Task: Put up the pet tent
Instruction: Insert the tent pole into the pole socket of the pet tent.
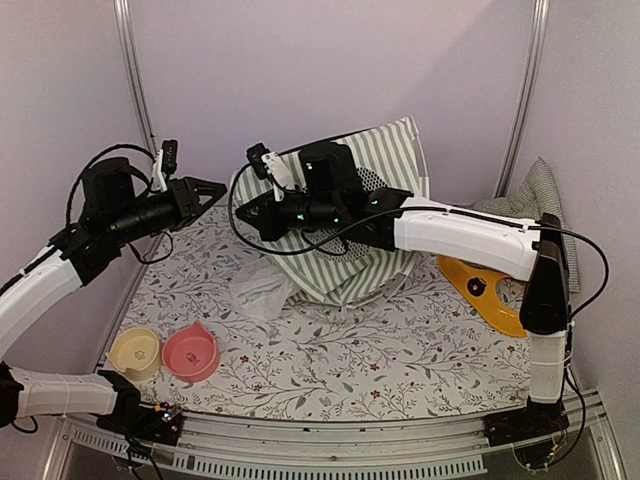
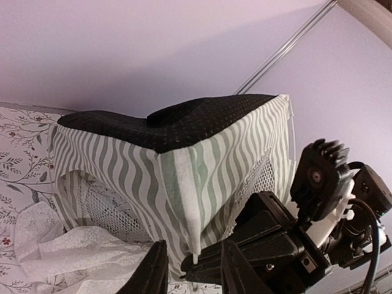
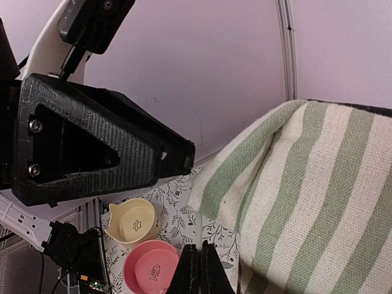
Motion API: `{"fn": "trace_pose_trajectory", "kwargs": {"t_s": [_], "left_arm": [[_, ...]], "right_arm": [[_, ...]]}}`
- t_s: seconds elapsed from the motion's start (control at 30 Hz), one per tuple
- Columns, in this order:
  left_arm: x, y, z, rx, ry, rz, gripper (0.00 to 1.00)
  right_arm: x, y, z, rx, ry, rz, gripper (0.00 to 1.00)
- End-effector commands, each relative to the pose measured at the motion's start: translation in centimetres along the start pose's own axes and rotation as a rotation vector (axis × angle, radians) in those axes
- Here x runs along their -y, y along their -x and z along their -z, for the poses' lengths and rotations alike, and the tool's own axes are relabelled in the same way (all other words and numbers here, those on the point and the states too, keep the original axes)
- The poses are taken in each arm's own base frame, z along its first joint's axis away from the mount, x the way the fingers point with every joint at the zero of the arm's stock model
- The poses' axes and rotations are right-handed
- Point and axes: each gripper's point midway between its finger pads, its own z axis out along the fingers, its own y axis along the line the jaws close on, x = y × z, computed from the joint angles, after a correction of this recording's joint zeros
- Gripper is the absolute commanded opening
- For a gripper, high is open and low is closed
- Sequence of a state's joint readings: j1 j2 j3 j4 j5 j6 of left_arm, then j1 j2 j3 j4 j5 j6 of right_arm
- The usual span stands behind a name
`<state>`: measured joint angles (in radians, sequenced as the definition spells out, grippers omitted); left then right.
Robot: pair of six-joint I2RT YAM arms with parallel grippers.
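- Left gripper (image 2: pixel 193 269): its two fingers sit at the bottom of the left wrist view, set partly apart, clamping nothing.
- A striped corner of the pet tent (image 2: pixel 202 165) hangs into that gap, with a thin white pole tip (image 2: pixel 195 260) poking out of it. I can't tell whether it touches either finger.
- Right gripper (image 3: pixel 197 266): fingers pressed almost together, only a sliver between them. Striped fabric runs just beside them, but whether any is pinched is not visible, so I won't call it.
- Tent location: back centre of the floral tablecloth (image 1: pixel 400 350), slumped and not standing, with the right arm lying across its front. A black dotted panel is on top. The mesh window (image 2: pixel 98 208) and lace curtain (image 2: pixel 79 245) sag low on the left.
- My read of the step: the left arm takes the hanging corner so the two arms can spread the frame.
- To do it well:
  - Close on the pole end, not on loose cloth alone, since cloth will slip and the pole won't follow.
  - Keep the lace out of the pinch.
  - The two grippers are very near each other, so watch for finger clash when closing.
  - Pull apart slowly, because a thin pole will flex or spring.
- Yellow bowl (image 1: pixel 135 352) and pink bowl (image 1: pixel 190 352) sit front left, well apart from the work.
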<state>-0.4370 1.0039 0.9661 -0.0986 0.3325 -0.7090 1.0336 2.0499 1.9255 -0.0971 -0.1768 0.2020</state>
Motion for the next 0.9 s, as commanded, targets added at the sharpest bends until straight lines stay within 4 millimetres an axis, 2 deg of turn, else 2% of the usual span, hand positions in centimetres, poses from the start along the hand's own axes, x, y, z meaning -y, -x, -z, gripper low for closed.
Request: {"fn": "trace_pose_trajectory", "kwargs": {"t_s": [0.0, 0.13, 0.33, 0.6, 0.7, 0.83, 0.87], "left_arm": [[0.4, 1.1, -0.6, 0.01, -0.021, 0.004, 0.33], [-0.1, 1.2, -1.4, -0.005, -0.001, 0.003, 0.32], [-0.1, 1.6, -1.8, 0.002, -0.011, 0.0, 0.21], [-0.4, 1.4, -2.5, -0.012, -0.019, 0.004, 0.19], [-0.2, 1.6, -2.5, -0.006, -0.028, -0.002, 0.13], [0.2, 1.7, -2.5, -0.002, -0.05, -0.016, 0.0], [0.2, 1.7, -2.5, -0.004, -0.055, -0.018, 0.0]], "right_arm": [[-0.7, 1.9, 0.9, 0.051, 0.017, 0.012, 0.0], [-0.6, 1.4, 0.8, 0.039, 0.015, 0.016, 0.0], [-0.5, 1.0, 0.7, 0.025, 0.015, 0.017, 0.0], [-0.4, 0.3, 0.6, 0.007, 0.011, 0.018, 0.0], [-0.4, 0.2, 0.6, 0.001, 0.012, 0.019, 0.0], [-0.2, -0.1, 0.5, -0.008, 0.006, 0.017, 0.0], [-0.1, -0.1, 0.5, -0.007, 0.003, 0.017, 0.0]]}}
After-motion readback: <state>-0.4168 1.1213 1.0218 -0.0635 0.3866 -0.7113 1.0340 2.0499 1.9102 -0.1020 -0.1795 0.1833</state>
